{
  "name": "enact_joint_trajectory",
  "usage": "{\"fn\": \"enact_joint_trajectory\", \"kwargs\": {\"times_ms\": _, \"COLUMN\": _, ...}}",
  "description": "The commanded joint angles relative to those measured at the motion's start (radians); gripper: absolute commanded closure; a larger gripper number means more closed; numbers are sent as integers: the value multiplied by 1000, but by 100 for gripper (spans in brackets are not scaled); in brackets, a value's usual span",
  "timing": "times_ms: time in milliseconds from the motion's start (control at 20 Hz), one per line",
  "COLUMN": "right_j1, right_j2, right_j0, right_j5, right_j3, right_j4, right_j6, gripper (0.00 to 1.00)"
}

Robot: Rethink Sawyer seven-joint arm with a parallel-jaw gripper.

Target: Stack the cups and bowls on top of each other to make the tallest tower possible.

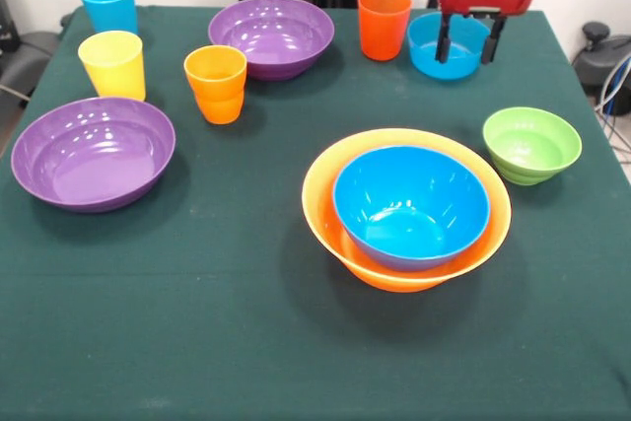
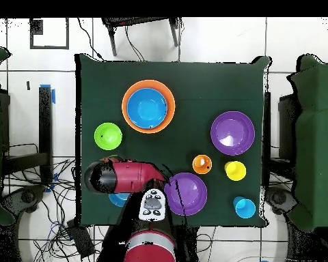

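The large orange bowl stands near the table's middle with the deep blue bowl nested in it; both show in the overhead view. My gripper is open at the far right. It hangs in front of the translucent light blue bowl, one finger before its middle and the other before its right rim. The red-orange cup stands just left of that bowl. The small green bowl sits at the right. Two purple bowls and the orange, yellow and light blue cups stand at the left.
A dark green cloth covers the table. In the overhead view my red arm hides most of the light blue bowl and the red-orange cup. Cables and chairs lie around the table.
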Motion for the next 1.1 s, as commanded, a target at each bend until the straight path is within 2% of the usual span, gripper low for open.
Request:
{"fn": "enact_joint_trajectory", "kwargs": {"times_ms": 50, "right_j1": 59, "right_j2": 85, "right_j0": -2, "right_j5": -73, "right_j3": 32, "right_j4": -58, "right_j6": 101, "gripper": 0}}
{"fn": "enact_joint_trajectory", "kwargs": {"times_ms": 250, "right_j1": 66, "right_j2": 86, "right_j0": 6, "right_j5": -119, "right_j3": 32, "right_j4": -54, "right_j6": 122, "gripper": 0}}
{"fn": "enact_joint_trajectory", "kwargs": {"times_ms": 500, "right_j1": 68, "right_j2": 73, "right_j0": 12, "right_j5": -126, "right_j3": 27, "right_j4": -55, "right_j6": 119, "gripper": 0}}
{"fn": "enact_joint_trajectory", "kwargs": {"times_ms": 850, "right_j1": 61, "right_j2": 38, "right_j0": 42, "right_j5": -105, "right_j3": 27, "right_j4": -54, "right_j6": 114, "gripper": 0}}
{"fn": "enact_joint_trajectory", "kwargs": {"times_ms": 1100, "right_j1": 38, "right_j2": 60, "right_j0": 16, "right_j5": -56, "right_j3": 45, "right_j4": -55, "right_j6": 89, "gripper": 0}}
